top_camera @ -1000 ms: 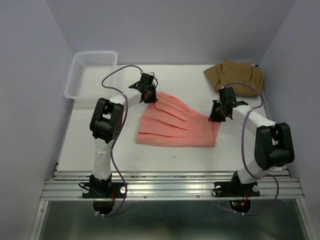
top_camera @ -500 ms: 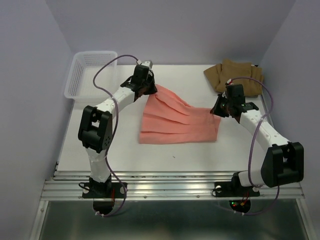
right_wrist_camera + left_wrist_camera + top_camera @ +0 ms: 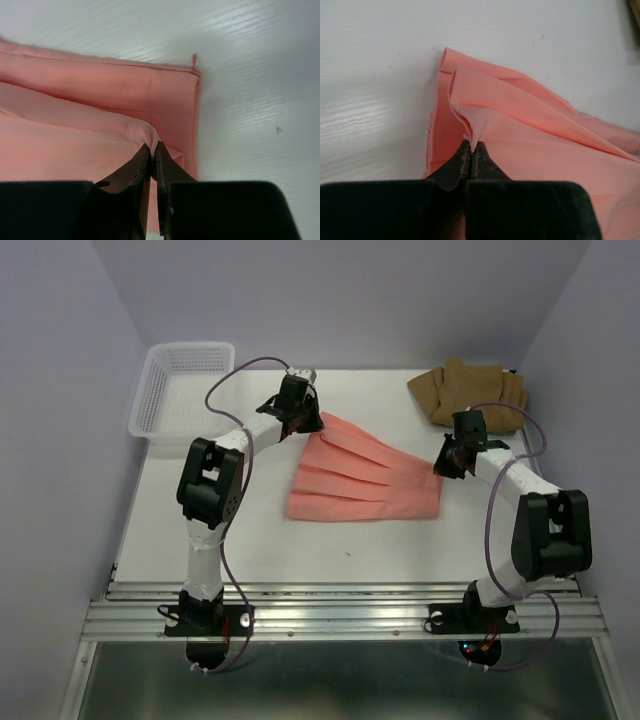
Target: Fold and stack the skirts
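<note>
The salmon-pink skirt lies pleated in the middle of the table. My left gripper is shut on its far left corner; in the left wrist view the jaws pinch a fold of pink cloth at the tips. My right gripper is shut on the skirt's right edge; the right wrist view shows the pinched hem at the tips. The tan-brown skirt lies crumpled at the far right. The grey skirt is out of view.
A white lattice basket stands at the far left corner of the white table. Purple walls close the left, back and right sides. The arm bases sit on the metal rail at the near edge.
Both grippers have carried the pink skirt to the right and back. The skirt's near edge has shifted right, and its left corner sits lower than half a second ago.
</note>
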Controlling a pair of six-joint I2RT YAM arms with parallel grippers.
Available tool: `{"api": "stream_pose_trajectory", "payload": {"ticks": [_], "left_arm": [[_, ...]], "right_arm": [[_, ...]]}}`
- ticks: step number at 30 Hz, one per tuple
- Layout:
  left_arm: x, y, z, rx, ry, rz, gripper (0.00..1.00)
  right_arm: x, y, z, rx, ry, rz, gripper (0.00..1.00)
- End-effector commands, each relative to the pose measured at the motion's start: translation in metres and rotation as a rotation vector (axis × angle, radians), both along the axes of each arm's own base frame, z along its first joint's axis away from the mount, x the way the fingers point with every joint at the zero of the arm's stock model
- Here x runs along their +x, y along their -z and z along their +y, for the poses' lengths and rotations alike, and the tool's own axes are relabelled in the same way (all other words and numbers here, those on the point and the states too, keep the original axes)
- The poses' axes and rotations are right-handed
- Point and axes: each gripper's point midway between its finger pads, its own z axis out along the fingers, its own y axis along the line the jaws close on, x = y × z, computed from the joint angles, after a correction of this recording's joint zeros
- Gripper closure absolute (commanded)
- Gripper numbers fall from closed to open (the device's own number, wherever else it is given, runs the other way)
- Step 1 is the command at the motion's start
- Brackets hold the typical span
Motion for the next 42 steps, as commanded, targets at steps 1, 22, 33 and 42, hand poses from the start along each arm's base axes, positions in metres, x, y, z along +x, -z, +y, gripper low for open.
{"api": "stream_pose_trajectory", "payload": {"ticks": [1, 22, 33, 42], "left_arm": [[0.025, -0.015, -0.015, -0.035, 0.019, -0.061, 1.0], [0.035, -0.071, -0.032, -0.013, 0.009, -0.149, 0.01], [0.025, -0.033, -0.067, 0.001, 0.068, -0.098, 0.01], [0.024, 0.035, -0.072, 0.02, 0.085, -0.001, 0.01]], "right_arm": [[0.039, 0.001, -0.026, -0.098, 0.097, -0.047, 0.88], [0.031, -0.095, 0.046, 0.223, -0.222, -0.27, 0.0], [0.053, -0.03, 0.054, 0.319, -0.135, -0.175, 0.0], [0.059, 0.052, 0.022, 0.169, 0.007, -0.03, 0.0]]}}
